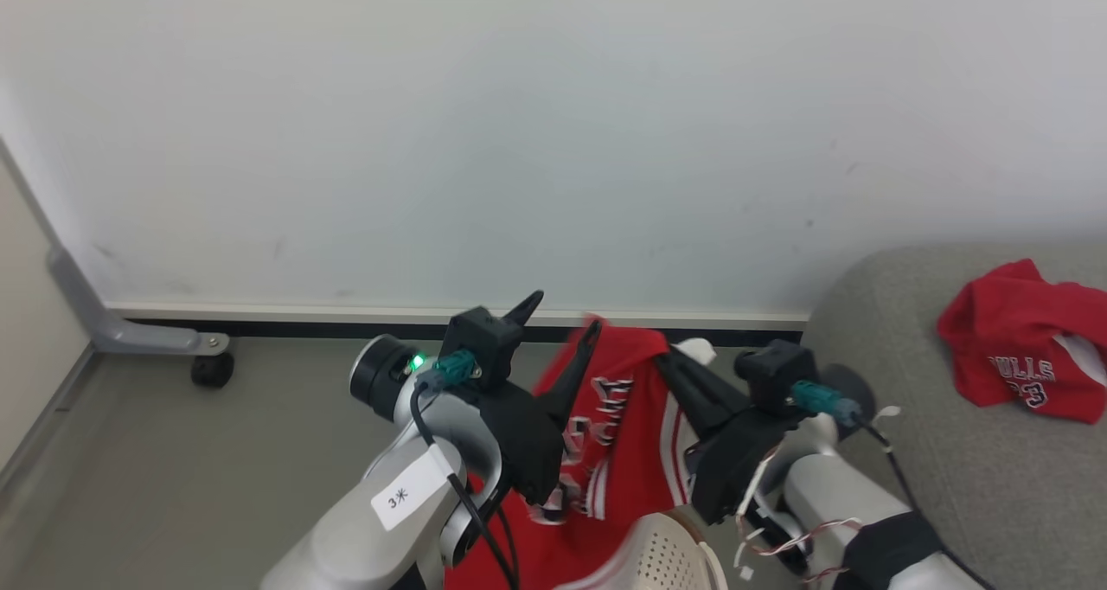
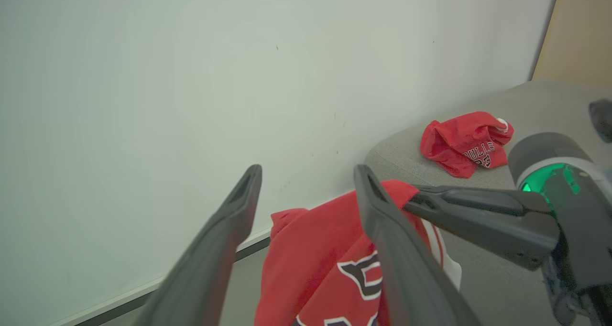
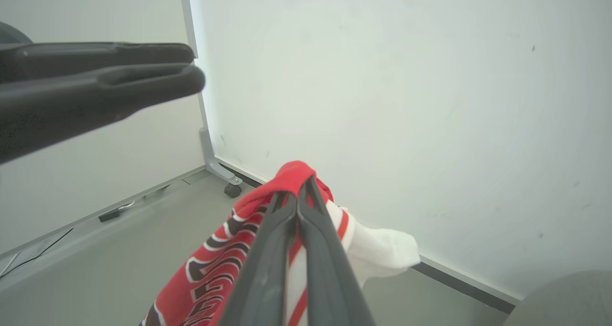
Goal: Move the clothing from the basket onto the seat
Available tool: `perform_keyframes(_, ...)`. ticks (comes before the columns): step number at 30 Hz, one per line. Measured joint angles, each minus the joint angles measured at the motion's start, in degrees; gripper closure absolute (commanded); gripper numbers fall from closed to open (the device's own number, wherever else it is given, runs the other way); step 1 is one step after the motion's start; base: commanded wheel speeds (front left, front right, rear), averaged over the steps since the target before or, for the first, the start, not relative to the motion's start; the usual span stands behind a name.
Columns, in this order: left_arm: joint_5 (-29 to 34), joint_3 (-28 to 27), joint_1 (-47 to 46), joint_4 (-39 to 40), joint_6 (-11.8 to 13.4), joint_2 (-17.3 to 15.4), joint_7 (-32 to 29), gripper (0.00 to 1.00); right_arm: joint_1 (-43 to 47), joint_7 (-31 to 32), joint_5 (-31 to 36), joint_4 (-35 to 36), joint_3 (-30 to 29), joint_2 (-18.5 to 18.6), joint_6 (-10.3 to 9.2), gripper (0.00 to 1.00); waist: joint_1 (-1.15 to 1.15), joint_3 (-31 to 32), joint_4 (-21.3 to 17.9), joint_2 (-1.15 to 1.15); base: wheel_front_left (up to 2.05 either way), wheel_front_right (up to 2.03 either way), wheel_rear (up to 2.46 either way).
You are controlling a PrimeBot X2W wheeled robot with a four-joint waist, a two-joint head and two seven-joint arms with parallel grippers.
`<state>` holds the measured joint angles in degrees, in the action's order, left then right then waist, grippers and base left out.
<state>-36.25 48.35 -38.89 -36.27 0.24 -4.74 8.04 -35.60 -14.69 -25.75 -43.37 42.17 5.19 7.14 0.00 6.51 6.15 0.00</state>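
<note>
wall (image 1: 553, 123): flat, white and faintly scuffed, with a dark skirting strip. We judge it only bounds the swing.
seat (image 1: 908, 486): the target, off to the right. We would carry the load well over its rounded edge before letting go, then lay it on bare cloth beside the piece already there. The upholstery is grey, woven, matte and soft-cornered.
floor (image 1: 173, 460): smooth and grey. Anything dropped short lands here, so we would not release early.
held jersey (image 1: 623, 417): hangs from the right gripper above the basket, between the two grippers. Its lower end runs off the bottom of the head view, so we cannot tell whether it is clear of the basket. We would lift until it is, then swing slowly so the limp cloth neither sways nor snags. It is thin red fabric with white trim, stripes and dark white-edged letters, draping in long folds.
laid jersey (image 1: 1025, 352): lies crumpled on the seat. It is the same red cloth, with the lettering showing.
basket (image 1: 666, 560): sits low in the head view, under the load. It is rigid cream plastic with a perforated wall.
right gripper (image 3: 300, 192): clenched on a bunched fold near the top of the held jersey. We would hold that pinch firm until it is over the seat.
left gripper (image 2: 308, 173): fingers spread, grasping nothing. One finger is just beside the cloth; we cannot tell whether it touches. We would steer it out of the swing.
</note>
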Motion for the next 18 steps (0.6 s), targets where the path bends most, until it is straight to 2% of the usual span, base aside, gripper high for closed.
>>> perform_keyframes(9,-0.5,0.4,5.1,0.3,0.2,0.0,2.8,0.00,2.0,0.0,0.7,4.0,-2.9,6.9,-0.18,1.00,0.00,0.1,-5.5,0.00,0.00,0.00,0.00)
perform_keyframes(18,-0.5,2.8,7.6,1.9,-0.2,1.2,4.2,0.00,6.0,0.0,1.7,11.7,-6.8,15.5,-3.66,1.00,0.00,-0.1,-12.0,0.00,0.00,0.00,0.00)
